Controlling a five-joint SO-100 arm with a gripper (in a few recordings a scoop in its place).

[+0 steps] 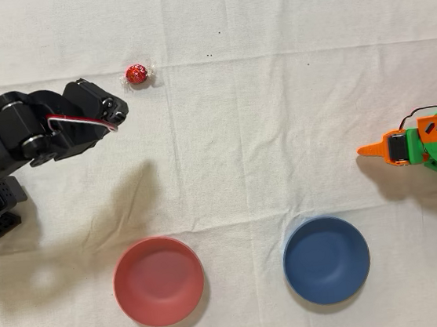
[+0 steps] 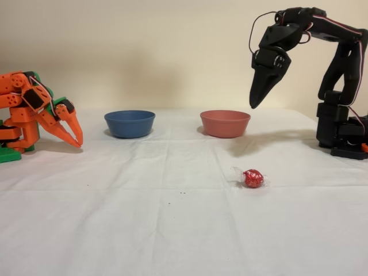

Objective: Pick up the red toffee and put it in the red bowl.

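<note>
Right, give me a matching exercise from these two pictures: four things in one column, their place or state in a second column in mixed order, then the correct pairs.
Column one:
1. shiny red foil-wrapped toffee
2. matte salmon-red plastic bowl
3. dark blue plastic bowl
4. black arm's gripper

Column two:
A. raised above the cloth, pointing down
B. lying on the white cloth, outside both bowls
C. empty, nearer the idle orange arm
D. empty, nearer the black arm

Pairs: 1-B, 2-D, 3-C, 4-A
</note>
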